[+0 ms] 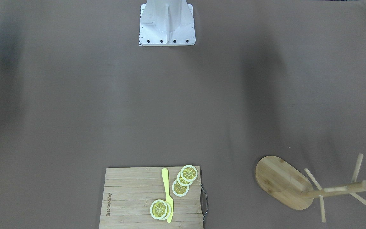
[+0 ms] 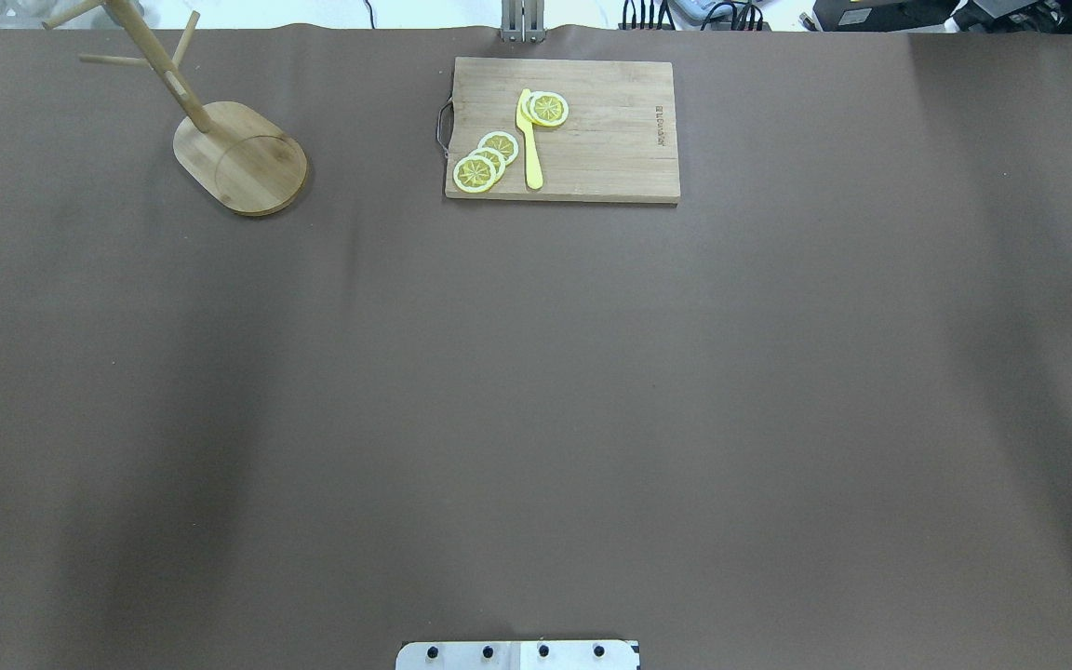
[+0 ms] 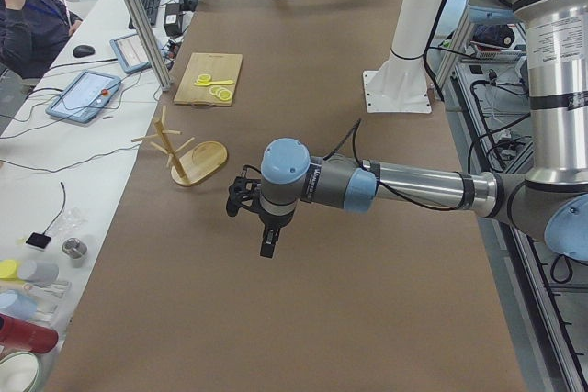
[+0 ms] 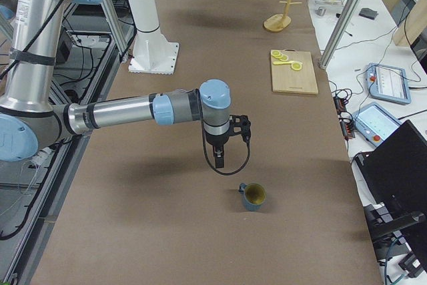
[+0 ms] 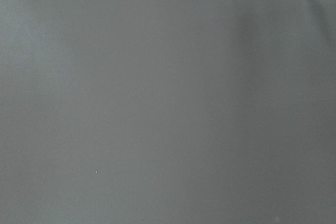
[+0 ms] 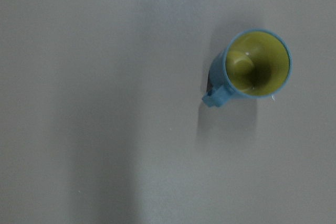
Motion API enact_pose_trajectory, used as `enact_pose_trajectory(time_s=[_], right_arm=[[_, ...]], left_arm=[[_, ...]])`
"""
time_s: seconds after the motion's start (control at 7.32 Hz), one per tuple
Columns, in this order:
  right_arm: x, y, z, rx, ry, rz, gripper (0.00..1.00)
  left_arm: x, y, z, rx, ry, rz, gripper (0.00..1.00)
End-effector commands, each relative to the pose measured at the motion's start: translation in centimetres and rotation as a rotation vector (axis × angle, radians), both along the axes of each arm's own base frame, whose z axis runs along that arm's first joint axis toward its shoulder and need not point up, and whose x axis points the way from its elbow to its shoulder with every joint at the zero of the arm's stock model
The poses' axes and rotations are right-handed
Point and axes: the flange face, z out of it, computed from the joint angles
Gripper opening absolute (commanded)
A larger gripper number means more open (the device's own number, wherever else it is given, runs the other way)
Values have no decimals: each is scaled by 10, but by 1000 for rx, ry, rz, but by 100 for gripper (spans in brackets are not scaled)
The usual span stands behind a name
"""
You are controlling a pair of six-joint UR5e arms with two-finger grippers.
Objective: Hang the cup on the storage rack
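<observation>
1. Locate the dark slate-blue cup with the yellow-green inside [image 6: 252,66]. Upright, mouth up, on the brown-covered table [image 2: 536,419] at the robot's right end, loop handle sticking out sideways, touched by nothing.
2. Note the right gripper [image 4: 219,158] hanging above the table near the cup, off to one side and apart from it. Cannot tell whether its fingers are spread or pressed together: seen only from the side, with no finger in the wrist view.
3. Treat the left gripper [image 3: 266,243] the same way: hanging over the table cover, well apart from the cup, finger state impossible to tell.
4. Mark the goal, the light bamboo mug tree with oval base and thin dowel pegs [image 2: 243,163]. Upright at the far left corner, nothing on its pegs, well apart from the cup.
5. Judged step in hand: reaching for the cup with the right arm. Centre over the rim first, confirm a wide enough spread, then descend straight.
6. Pinch the wall opposite the handle, one finger inside and one outside, leaving the loop free for a peg.
7. Avoid brushing the handle on the way down, which would likely turn or tip the cup.
8. Steer clear of the rectangular slatted cutting board [image 2: 562,130] with its lemon slices [image 2: 485,160] and yellow knife [image 2: 529,140].
9. Expect a long carry across the table, possibly a hand-over to the left arm.
</observation>
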Motion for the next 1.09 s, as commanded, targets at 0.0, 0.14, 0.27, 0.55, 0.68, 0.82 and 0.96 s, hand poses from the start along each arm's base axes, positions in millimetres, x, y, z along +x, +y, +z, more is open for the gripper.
enact_pose_trajectory(time_s=[0.0, 0.14, 0.27, 0.55, 0.68, 0.82, 0.96], right_arm=[[-3, -12, -14, 31, -23, -3, 100], [-3, -11, -19, 65, -27, -10, 100], [-4, -18, -22, 147, -30, -8, 100], [-8, -20, -21, 199, -43, -13, 100], [-14, -22, -8, 201, -43, -24, 100], [-17, -23, 8, 231, -59, -6, 100], [-26, -25, 25, 250, -87, 30, 100]], left_arm=[[-1, -14, -21, 147, -4, -3, 100], [-2, -23, -17, 171, 4, -20, 100], [-2, -23, -18, 217, -3, -19, 100], [-1, -22, -25, 254, 0, -20, 100], [-1, -14, -23, 307, 0, -19, 100], [0, -8, -14, 359, 0, -18, 100], [1, -9, 2, 375, -4, -11, 100]])
